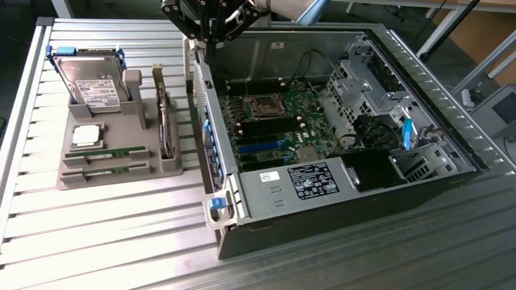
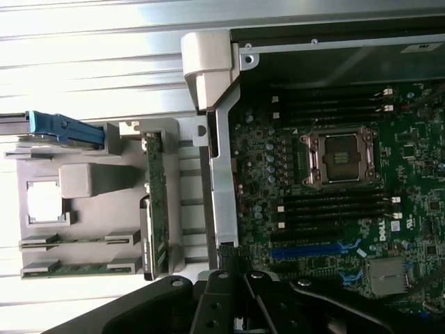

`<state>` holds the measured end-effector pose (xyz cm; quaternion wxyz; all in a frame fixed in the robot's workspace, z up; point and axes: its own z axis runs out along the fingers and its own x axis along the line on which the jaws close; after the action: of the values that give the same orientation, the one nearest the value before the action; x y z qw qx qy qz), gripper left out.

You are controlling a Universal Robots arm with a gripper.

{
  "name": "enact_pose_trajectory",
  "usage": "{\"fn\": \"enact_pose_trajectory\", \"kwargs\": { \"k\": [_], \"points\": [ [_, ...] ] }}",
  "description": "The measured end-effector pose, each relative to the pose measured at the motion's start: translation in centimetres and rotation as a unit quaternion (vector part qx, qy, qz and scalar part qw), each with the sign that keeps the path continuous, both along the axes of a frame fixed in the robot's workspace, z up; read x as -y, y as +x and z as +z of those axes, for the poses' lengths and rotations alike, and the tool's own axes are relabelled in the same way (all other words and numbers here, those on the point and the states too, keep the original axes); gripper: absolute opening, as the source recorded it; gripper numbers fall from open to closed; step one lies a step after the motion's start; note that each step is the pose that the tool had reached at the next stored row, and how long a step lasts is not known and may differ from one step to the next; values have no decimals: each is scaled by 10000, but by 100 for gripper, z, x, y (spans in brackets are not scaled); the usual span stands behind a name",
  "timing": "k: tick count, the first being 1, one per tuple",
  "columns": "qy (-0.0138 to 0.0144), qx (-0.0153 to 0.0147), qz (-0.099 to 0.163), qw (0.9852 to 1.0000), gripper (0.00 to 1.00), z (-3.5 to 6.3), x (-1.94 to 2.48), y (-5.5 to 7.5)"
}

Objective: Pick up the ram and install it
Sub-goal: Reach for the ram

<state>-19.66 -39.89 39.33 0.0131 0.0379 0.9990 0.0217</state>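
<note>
Jaws pressed together, pinching nothing that I can see: the gripper (image 1: 211,37) hangs high over the computer case (image 1: 339,199), right above the case wall that faces the grey holder (image 1: 121,134).

The ram (image 1: 105,152) is well apart from it. It sits down in the holder on the slatted tabletop (image 1: 96,229), on the side of the case toward the tabletop's edge at the exterior view's left. It stands on its long edge in a slot near the holder's front edge. Its long axis runs along that front edge, with one end toward the case and the other toward the tabletop's side edge. From the wrist view it is the thin green strip (image 2: 76,242) next to the square processor (image 2: 45,202).

Just beside it, closer to the holder's front edge, is the twin stick (image 1: 105,173), lying parallel the same way. A hard drive (image 1: 93,89) stands at the holder's back edge, and an upright card (image 1: 166,130) stands along the side nearest the case. Inside the case lies the motherboard (image 1: 274,130), with its socket (image 1: 263,107) bare.
</note>
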Motion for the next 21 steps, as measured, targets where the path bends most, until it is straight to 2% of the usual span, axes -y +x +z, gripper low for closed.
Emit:
{"fn": "enact_pose_trajectory", "kwargs": {
  "k": [21],
  "points": [
    [0, 0, 0, 10000, 9, 0, 0, -145]
  ]
}}
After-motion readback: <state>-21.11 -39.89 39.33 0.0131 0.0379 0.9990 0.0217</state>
